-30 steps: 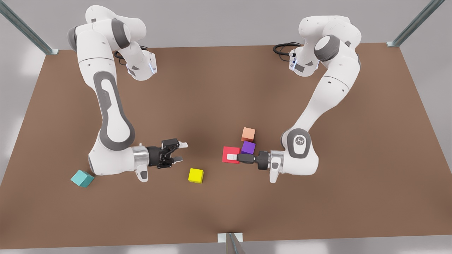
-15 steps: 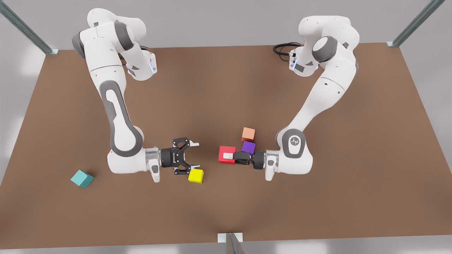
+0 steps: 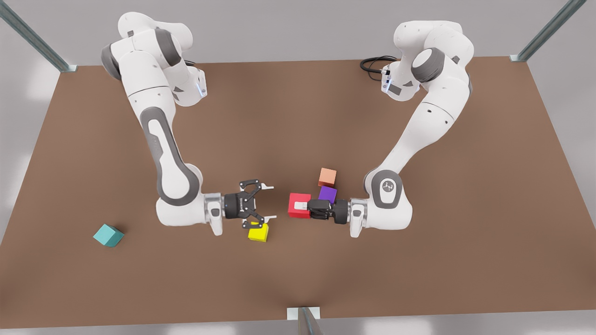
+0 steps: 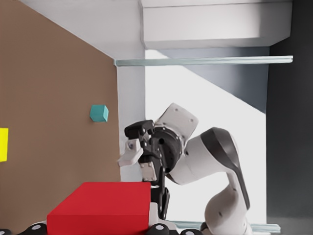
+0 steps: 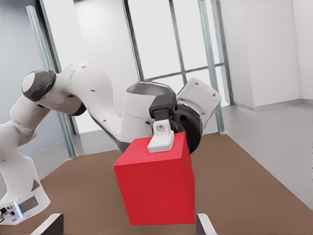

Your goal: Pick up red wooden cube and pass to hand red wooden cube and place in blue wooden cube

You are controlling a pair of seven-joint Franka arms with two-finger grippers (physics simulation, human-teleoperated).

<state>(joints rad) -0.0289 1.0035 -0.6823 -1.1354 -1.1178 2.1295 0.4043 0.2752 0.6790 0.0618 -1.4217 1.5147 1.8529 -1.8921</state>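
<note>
A flat, matte brown surface (image 3: 288, 116) lay under pale grey walls, with metal frame posts at its corners. Two glossy white arms with grey joints reached in toward its middle.

The left pincer (image 3: 303, 206), on the arm at the front view's right, was clamped on the red wooden cube (image 3: 298, 205), one pale fingertip pressed flat on the top face. The cube was a plain, sharp-edged block, bright red with matte, unmarked faces; it was held by the left pincer, just beside the purple cube (image 3: 328, 194). In the left wrist view the same red block (image 4: 100, 206) sat close against the camera, and in the right wrist view it (image 5: 156, 180) hung squarely ahead with the pale pad (image 5: 161, 138) on its top edge.

The right pincer (image 3: 267, 202), on the arm at the front view's left, stood wide, its black linkage splayed and its white tips pointing at the red cube with a gap between. Its lower tip overlapped the yellow cube (image 3: 258, 232); whether they touched I could not tell.

The blue wooden cube (image 3: 108, 235), a teal block turned corner-on, rested well apart near the front view's left edge. A pale orange cube (image 3: 327, 177) sat just behind the purple one.
</note>
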